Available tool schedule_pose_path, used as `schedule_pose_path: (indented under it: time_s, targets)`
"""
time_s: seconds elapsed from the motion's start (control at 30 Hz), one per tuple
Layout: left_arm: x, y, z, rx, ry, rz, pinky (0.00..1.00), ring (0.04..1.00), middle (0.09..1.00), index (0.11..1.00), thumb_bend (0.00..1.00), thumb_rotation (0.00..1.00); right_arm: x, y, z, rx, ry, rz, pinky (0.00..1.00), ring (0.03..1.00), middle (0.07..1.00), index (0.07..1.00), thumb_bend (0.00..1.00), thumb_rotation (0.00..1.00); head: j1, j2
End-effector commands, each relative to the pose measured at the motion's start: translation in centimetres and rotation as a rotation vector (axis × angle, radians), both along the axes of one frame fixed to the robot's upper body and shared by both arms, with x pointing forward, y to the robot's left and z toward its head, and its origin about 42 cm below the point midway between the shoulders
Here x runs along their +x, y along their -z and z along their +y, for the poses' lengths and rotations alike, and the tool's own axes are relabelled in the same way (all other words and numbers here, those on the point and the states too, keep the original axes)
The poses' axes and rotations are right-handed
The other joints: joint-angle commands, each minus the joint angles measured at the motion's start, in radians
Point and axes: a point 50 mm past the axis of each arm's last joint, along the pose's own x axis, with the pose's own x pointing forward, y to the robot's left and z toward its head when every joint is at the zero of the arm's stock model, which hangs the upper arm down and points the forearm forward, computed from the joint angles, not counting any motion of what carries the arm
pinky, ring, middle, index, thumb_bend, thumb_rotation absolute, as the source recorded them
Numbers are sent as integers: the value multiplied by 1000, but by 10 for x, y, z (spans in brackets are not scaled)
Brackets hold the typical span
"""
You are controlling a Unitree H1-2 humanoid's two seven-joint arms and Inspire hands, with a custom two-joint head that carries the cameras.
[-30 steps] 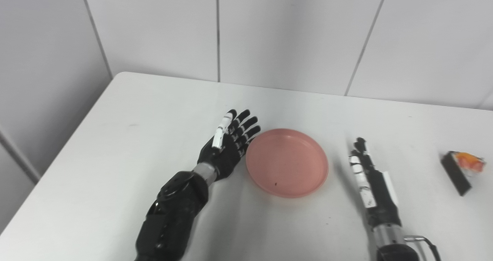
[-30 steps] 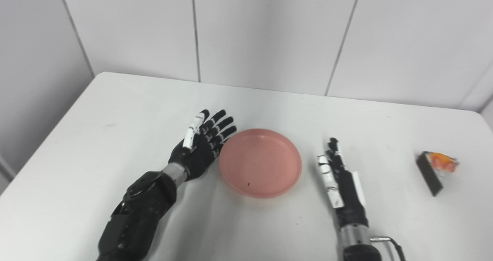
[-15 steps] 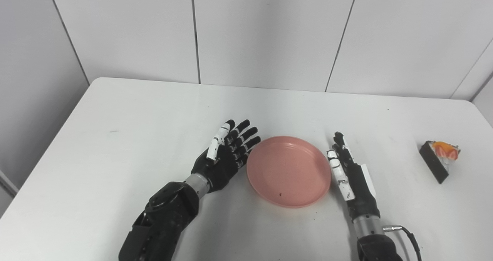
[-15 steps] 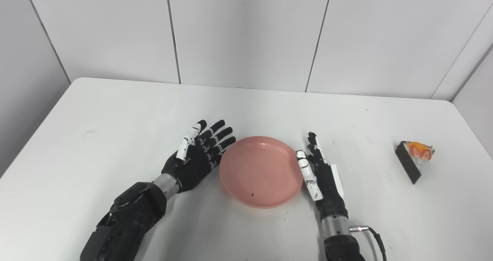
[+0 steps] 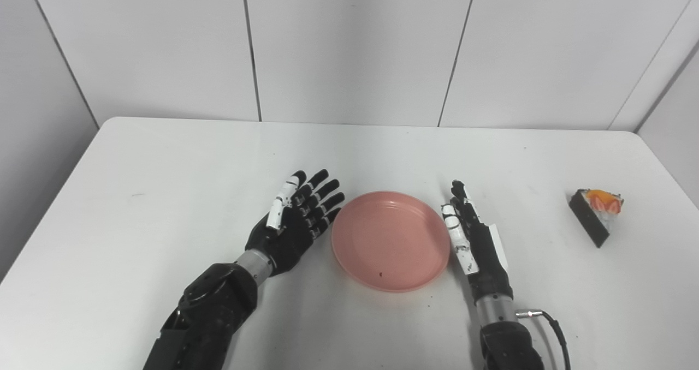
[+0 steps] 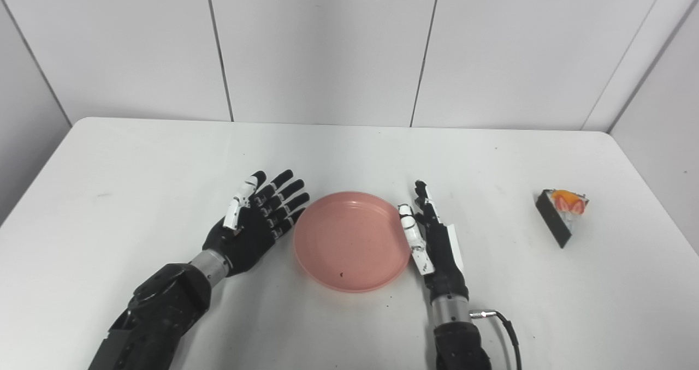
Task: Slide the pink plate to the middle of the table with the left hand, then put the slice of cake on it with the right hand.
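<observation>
The pink plate [image 5: 390, 239] lies empty near the middle of the white table [image 5: 180, 162]. My left hand [image 5: 297, 220] is open, palm turned toward the plate, fingers just beside its left rim. My right hand [image 5: 472, 236] is open and edge-on, right at the plate's right rim; I cannot tell whether it touches. The slice of cake [image 5: 595, 214], dark with a white and orange-red top, lies on the table far to the right, well apart from both hands. It also shows in the right eye view [image 6: 562, 214].
The table's right edge runs close behind the cake. A grey panelled wall [image 5: 349, 48] stands behind the table's far edge. A thin cable [image 5: 554, 326] hangs off my right wrist.
The camera has swung to the right, so the whole picture has shifted left. The plate's right rim has moved in next to my right hand. The left hand and the plate have stayed together.
</observation>
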Motion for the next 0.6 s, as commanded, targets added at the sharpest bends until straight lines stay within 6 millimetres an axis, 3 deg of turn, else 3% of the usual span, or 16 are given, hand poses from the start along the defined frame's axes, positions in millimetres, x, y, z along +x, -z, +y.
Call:
schedule_pose_path:
  time_s: [0.0,0.2,0.27,0.43,0.57]
  targets:
    - [-2,19,14,71,-19,54,989,970,980,972,344,1000,6,-15,3,9,32,-73,910,945,956,951,255,1000,-7,-3]
    - [-2,22,25,72,-39,42,997,973,975,966,351,1000,12,-31,5,-40,70,-147,855,932,948,936,299,1000,-58,-18]
    - [-2,23,29,80,-48,34,992,968,972,964,361,1000,15,-41,2,-64,86,-211,860,922,940,933,366,1000,-85,-27]
    - [-2,24,35,85,-52,20,983,964,969,964,366,1000,21,-74,-8,-205,146,-335,819,871,929,930,431,998,-125,-41]
    - [-3,25,38,93,-58,10,979,961,970,964,362,1000,22,-101,-17,-322,187,-409,781,844,921,941,477,941,-171,-60]
